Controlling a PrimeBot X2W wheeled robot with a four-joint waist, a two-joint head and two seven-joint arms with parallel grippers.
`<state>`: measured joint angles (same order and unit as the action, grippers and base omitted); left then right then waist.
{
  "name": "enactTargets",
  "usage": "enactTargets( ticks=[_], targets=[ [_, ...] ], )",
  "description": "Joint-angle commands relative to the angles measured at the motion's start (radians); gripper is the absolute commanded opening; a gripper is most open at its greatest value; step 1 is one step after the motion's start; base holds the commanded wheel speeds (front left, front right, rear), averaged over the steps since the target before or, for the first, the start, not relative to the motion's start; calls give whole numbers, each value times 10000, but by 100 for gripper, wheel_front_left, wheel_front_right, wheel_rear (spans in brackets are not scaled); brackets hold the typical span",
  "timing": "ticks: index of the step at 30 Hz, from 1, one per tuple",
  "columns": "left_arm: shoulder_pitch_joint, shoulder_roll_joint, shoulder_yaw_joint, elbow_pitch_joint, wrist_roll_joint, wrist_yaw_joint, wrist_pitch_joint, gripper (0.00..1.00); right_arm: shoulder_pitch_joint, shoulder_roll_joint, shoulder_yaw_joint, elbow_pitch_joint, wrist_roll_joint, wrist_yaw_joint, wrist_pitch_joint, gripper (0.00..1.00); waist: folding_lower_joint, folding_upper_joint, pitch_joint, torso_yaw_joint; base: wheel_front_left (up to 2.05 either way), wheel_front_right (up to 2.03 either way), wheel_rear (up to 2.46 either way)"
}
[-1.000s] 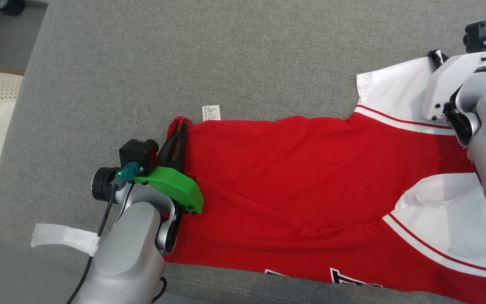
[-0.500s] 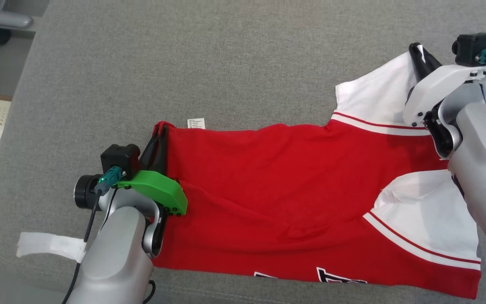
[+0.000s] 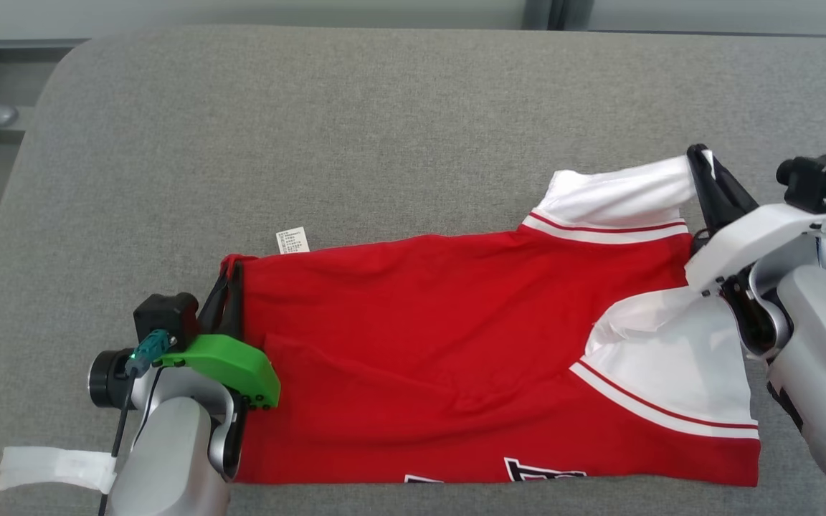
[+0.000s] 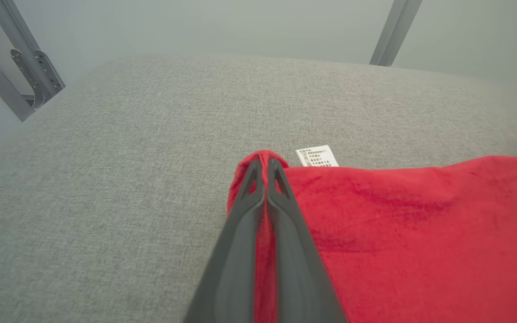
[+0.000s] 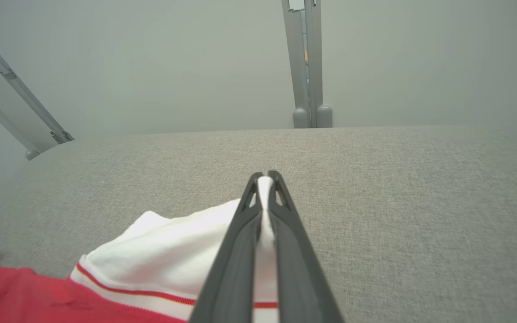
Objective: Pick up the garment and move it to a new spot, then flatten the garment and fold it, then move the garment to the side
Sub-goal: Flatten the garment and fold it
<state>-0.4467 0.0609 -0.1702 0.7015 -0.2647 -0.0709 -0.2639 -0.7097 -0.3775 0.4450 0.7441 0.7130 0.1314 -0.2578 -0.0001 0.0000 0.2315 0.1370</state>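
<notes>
I hold the red-and-white cloth jersey (image 3: 420,330) in both claws.
Left gripper (image 3: 231,266) clamps its red corner (image 4: 237,179), right gripper (image 3: 697,152) its white sleeve (image 3: 621,193); body between.

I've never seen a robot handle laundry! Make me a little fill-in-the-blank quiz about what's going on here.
1. The left jaws are shut on a ___ corner of the garment.
2. The right jaws pinch the garment's ___ sleeve.
3. The small care label lies on the ___ padded surface.

Missing words: red; white; grey.
</notes>
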Motion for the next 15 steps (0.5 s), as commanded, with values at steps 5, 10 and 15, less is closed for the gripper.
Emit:
enactTargets(
  ticks=[5, 10, 15],
  targets=[
    [580, 109, 398, -159, 323, -142, 3, 0, 1317, -136, -551, -1098, 77, -15, -69, 0, 1, 0, -648, -440, 0, 0, 0],
    [1215, 144, 755, -416, 568, -243, 3, 0, 2611, 78, -1065, -2202, -31, -15, -71, 0, 1, 0, -1023, -705, 0, 0, 0],
    [1915, 127, 1049, -640, 714, -333, 3, 0, 3839, 481, -1463, -2930, -248, -15, -68, 0, 1, 0, -1357, -893, 0, 0, 0]
  ],
)
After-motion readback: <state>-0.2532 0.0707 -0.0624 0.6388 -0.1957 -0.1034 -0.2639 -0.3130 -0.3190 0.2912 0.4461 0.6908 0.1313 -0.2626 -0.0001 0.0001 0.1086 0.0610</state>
